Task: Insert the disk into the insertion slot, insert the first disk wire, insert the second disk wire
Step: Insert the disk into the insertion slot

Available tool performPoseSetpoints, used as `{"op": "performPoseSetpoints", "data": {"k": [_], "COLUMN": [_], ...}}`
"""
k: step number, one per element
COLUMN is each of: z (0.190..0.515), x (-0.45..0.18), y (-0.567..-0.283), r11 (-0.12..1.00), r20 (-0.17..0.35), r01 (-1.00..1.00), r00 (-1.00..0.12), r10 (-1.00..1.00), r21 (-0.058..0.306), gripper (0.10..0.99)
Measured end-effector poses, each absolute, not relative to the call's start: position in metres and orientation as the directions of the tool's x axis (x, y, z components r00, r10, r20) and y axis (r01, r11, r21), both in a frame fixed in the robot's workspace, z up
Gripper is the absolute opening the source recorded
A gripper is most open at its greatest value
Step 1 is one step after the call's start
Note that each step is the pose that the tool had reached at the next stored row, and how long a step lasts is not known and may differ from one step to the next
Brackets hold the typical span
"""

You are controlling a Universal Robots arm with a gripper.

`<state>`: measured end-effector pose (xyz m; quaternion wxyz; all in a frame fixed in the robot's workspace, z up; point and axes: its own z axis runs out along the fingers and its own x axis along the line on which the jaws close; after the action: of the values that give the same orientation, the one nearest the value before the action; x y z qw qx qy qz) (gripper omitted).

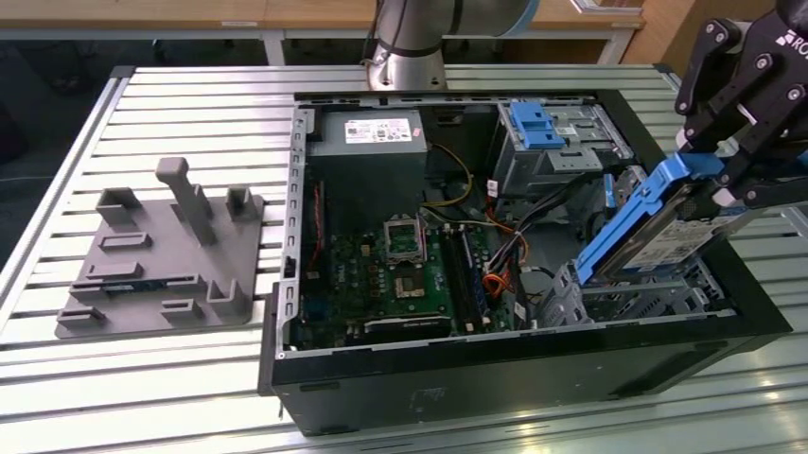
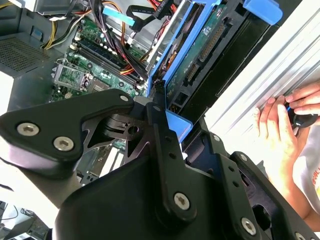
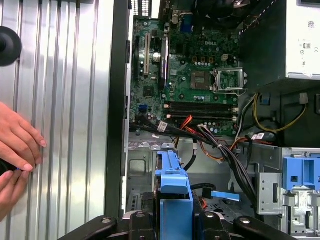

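Presently the gripper [image 1: 710, 180] is noted with its black fingers drawn in tight on the upper end of the disk [image 1: 650, 236], gripped by its bright blue plastic frame. The disk is held on edge and tilted. Its long axis slants down from the fingers, and the lower short end points at the insertion slot [image 1: 638, 301] just beneath the gripper. Whether that end has entered the slot cannot be told. A flat silver face with a white label is turned outward in the exterior view.

The slot is a boxy bay of perforated silver-grey sheet metal, set in a corner of the black computer case [image 1: 505, 348]. Beyond the gripper, a thin flat red wire [image 3: 186, 121] is seen lying loose over the green circuit board [image 3: 200, 75]. Off to the gripper's side, outside the case, a hand [image 3: 17, 145] is rested on the ribbed metal table [image 3: 75, 100].
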<state>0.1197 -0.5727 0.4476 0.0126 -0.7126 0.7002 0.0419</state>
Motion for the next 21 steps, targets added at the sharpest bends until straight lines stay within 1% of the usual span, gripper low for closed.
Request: {"op": "performPoseSetpoints", "data": {"k": [21], "z": [0.4412], "x": [0.1217], "y": [-0.5716], "r11": [-0.019], "r20": [-0.079], "r01": [-0.999], "r00": [0.015], "r10": [-0.997], "r21": [0.043], "gripper": [0.365]}}
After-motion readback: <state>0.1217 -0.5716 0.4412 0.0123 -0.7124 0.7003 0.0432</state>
